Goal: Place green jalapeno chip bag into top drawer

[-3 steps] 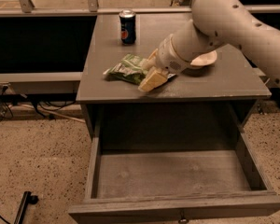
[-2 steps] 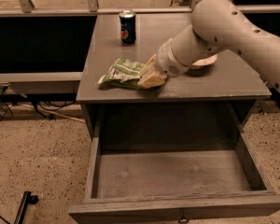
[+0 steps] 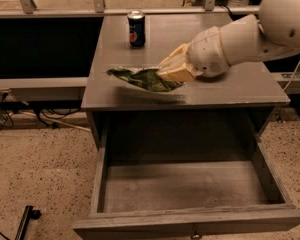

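Gripper (image 3: pixel 176 70) closed on the right end of the green jalapeno chip bag (image 3: pixel 142 79), over the middle of the table (image 3: pixel 230 90). Scanning left to right, we note a Pepsi can (image 3: pixel 136 29) at the back left. The bag hangs just above the tabletop with a shadow beneath it, and the arm reaches in from the right. Below, the top drawer (image 3: pixel 140 225) is pulled out, with nothing in it. We judge the pickup done; the carry forward, lowering and release are left.

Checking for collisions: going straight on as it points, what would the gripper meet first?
The gripper, over the tabletop, points left: first the green jalapeno chip bag it holds; beyond looks free, probably.
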You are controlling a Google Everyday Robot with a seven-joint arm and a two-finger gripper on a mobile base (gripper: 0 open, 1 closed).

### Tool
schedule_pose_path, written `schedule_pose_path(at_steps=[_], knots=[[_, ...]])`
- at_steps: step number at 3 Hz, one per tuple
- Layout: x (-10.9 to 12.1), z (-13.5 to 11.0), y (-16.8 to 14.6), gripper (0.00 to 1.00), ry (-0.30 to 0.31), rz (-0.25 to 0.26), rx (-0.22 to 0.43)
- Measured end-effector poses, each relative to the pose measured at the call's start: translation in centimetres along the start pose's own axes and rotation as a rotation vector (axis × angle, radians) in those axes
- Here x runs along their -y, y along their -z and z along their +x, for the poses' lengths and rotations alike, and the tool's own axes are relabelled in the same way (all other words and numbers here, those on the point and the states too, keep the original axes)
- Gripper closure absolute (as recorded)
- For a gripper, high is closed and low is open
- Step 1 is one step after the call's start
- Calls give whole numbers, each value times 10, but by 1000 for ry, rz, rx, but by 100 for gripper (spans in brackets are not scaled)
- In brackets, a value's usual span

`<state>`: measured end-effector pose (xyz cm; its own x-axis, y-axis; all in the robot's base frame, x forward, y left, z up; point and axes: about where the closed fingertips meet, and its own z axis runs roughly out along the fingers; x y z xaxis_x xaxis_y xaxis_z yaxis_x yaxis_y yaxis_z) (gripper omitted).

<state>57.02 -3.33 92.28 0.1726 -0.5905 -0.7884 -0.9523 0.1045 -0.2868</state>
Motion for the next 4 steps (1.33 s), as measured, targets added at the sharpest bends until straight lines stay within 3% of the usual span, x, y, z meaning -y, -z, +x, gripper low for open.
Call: schedule_pose_path(at_steps=[1, 2, 3, 4], knots=[[-25, -15, 58, 100, -3, 115, -40], [-88, 30, 84, 100, -76, 130, -239], [-144, 92, 81, 100, -158, 118, -516], [-144, 101, 85, 100, -167, 125, -542]])
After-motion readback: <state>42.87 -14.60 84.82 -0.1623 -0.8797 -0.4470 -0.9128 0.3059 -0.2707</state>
